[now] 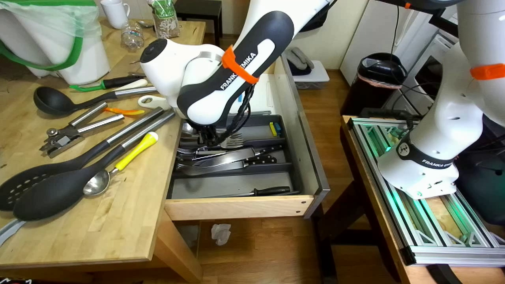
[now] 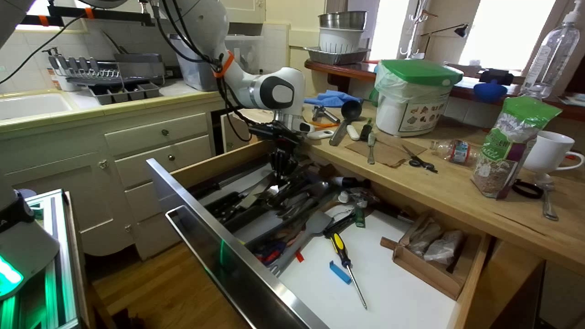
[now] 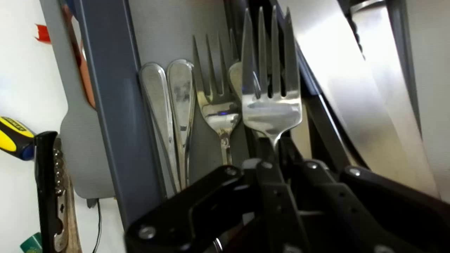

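I have the pincer (image 3: 276,149) clenched on a fork (image 3: 272,114), gripped at the neck, centre of the wrist view. Tines point to the top of the frame; the pincer itself hides the handle. Can't tell if the fork touches what's under it.

Second fork (image 3: 220,116) is just left, lower part covered. Further left, two handles (image 3: 181,91): rounded ends show, the rest runs under the pincer, so I can't say what they belong to. Knife blades (image 3: 351,95) upper right, cropped by the top edge, washed out by glare. Spatula (image 3: 84,147) left of the tray divider (image 3: 109,105), top end cut off. Screwdriver (image 3: 14,135) chopped by the left edge; whole in an exterior view, lower centre.

In an exterior view the arm (image 1: 232,79) blocks part of my look into the cutlery tray (image 1: 232,185), centre of frame. Fork tines (image 1: 236,139) show beside the cables (image 1: 244,114); can't tell which fork. On the surface (image 1: 118,228), slotted spoon (image 1: 29,183) clipped at the left edge.
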